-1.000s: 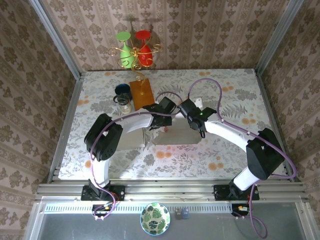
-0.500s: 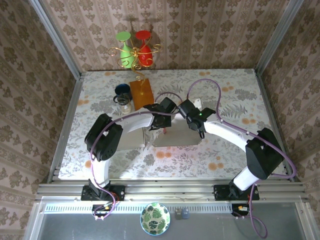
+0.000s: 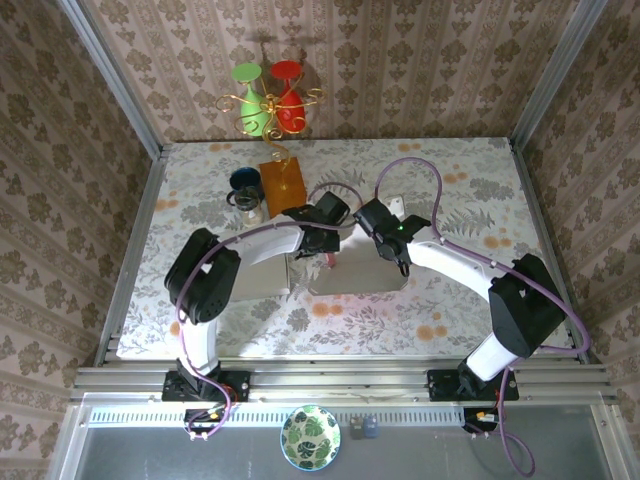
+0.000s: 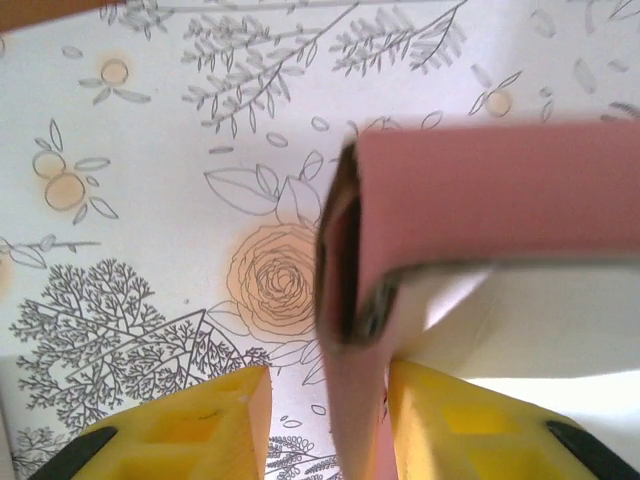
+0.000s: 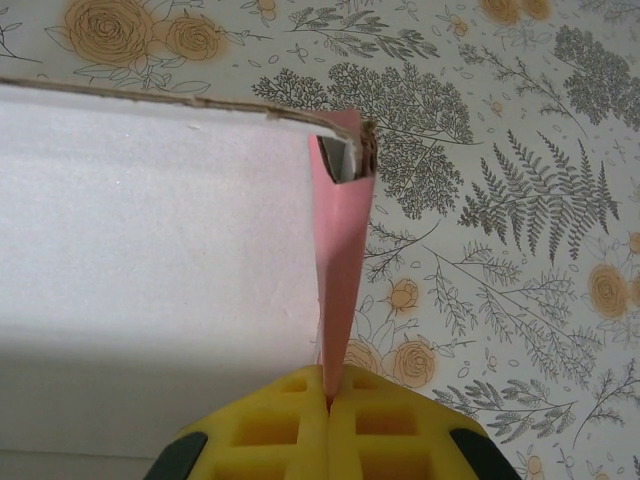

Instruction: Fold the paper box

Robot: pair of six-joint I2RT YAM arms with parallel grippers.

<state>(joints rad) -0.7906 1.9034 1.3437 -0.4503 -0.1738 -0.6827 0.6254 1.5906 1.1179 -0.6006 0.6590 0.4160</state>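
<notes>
The paper box (image 3: 355, 275) lies mid-table, white inside and pink outside, partly flat. In the left wrist view a pink side wall (image 4: 480, 190) stands up with a doubled corner fold, and its narrow end runs down between my left gripper (image 4: 330, 425) fingers. The left finger (image 4: 200, 430) is clear of the wall; the right finger (image 4: 470, 420) sits against it, so the jaws are open. In the top view that gripper (image 3: 322, 245) is at the box's far left corner. My right gripper (image 5: 328, 395) is shut on the other pink wall (image 5: 340, 230), beside the white panel (image 5: 150, 230), at the box's right end (image 3: 400, 262).
An orange board (image 3: 283, 185), a dark blue cup (image 3: 243, 179) and a glass jar (image 3: 250, 208) stand just behind the box on the left. A gold stand with green and red glasses (image 3: 268, 95) is at the back wall. The floral tablecloth (image 3: 480, 190) covers the right side.
My left gripper has shifted slightly toward the far side at the box's corner, and the left arm's elbow has swung a little left. The right gripper keeps its hold.
</notes>
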